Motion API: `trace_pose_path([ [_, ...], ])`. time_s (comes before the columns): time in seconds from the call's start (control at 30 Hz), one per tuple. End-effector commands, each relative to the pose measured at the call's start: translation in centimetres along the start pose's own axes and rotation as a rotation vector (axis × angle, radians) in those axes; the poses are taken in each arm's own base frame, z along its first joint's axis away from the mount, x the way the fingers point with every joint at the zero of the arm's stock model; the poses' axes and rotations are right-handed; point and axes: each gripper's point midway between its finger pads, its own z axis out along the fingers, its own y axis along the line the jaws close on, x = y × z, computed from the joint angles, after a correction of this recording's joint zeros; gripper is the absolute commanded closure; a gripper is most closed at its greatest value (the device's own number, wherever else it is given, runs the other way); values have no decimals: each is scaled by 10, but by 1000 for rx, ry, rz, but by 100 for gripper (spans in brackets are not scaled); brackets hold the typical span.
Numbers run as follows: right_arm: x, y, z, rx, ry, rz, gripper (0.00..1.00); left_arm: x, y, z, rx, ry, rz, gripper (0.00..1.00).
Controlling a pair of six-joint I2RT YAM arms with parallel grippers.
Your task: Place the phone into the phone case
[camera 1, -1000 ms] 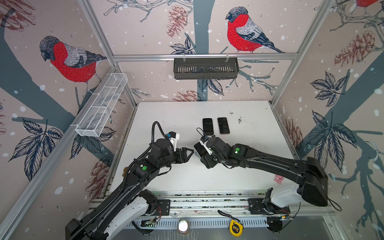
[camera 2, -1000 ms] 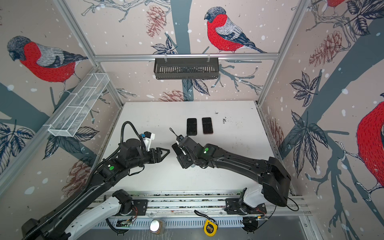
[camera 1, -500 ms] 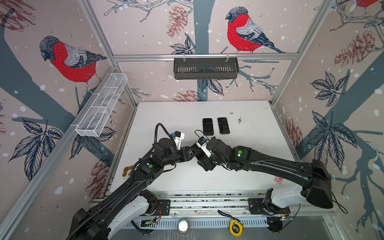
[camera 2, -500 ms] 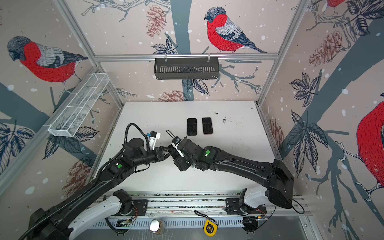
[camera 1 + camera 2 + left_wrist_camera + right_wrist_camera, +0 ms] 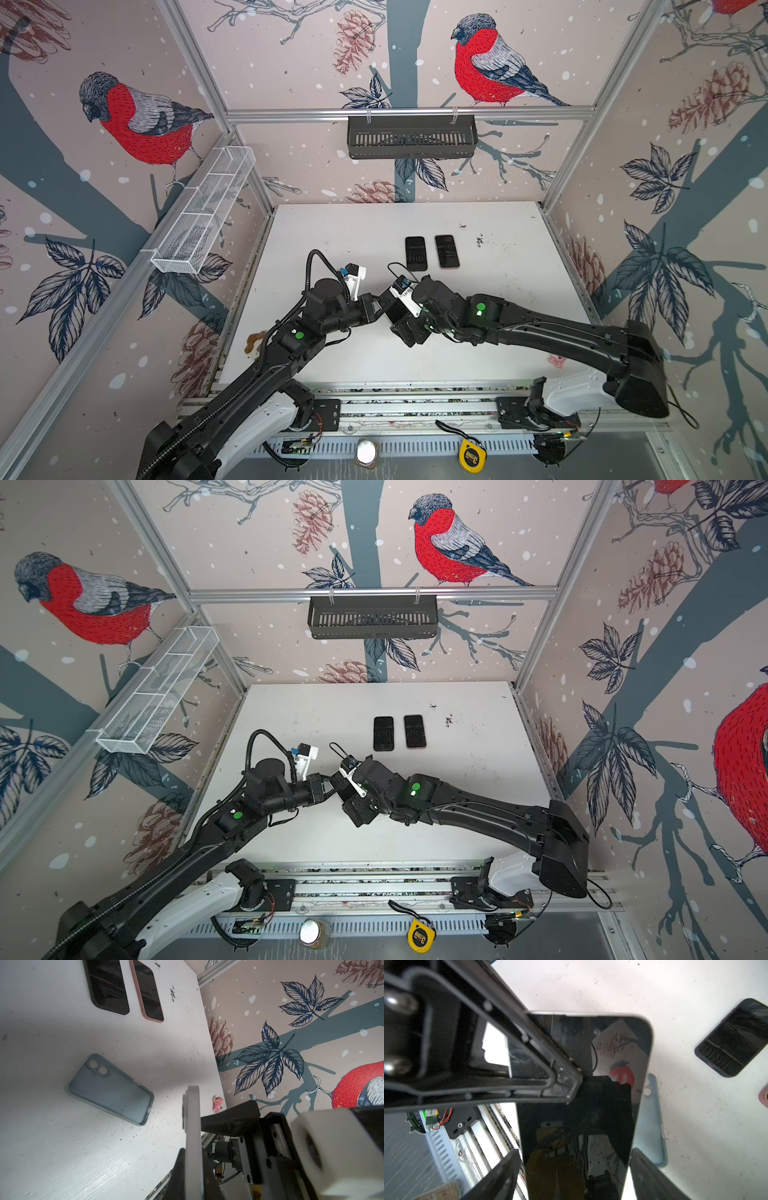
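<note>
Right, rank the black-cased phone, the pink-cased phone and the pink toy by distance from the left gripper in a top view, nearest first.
From the left gripper:
1. black-cased phone, just behind it, left one of the pair.
2. pink-cased phone, beside that one, on its right.
3. pink toy, far off at the front right.
</note>
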Motion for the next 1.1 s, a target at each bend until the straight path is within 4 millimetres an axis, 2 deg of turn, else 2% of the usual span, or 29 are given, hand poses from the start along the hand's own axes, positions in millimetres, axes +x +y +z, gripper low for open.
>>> trace_pose_path([
  [0.0,-16,0,-14,-22,-87,16,6,-13,-14,-6,54,-54,22,100],
  [0.1,-29,-10,-39,-67,-195,86,5,-20,-11,-12,46,-87,15,100],
  [0.17,-38,-23,-56,-90,-287,182,5,-27,-15,-18,63,-123,10,100],
  [0.33,-40,-54,-87,-223,-439,419,13,-41,-32,-36,135,-212,-14,100],
  [0.4,-38,-61,-93,-320,-468,505,17,-44,-41,-41,185,-236,-35,100],
  [0.53,-37,-51,-101,-601,-503,636,25,-50,-58,-53,312,-294,-93,100],
  [0.67,-43,-30,-113,-802,-520,647,28,-55,-63,-61,361,-340,-129,100],
  [1.07,-50,-5,-103,-908,-473,664,30,-60,-68,-72,462,-402,-177,100],
])
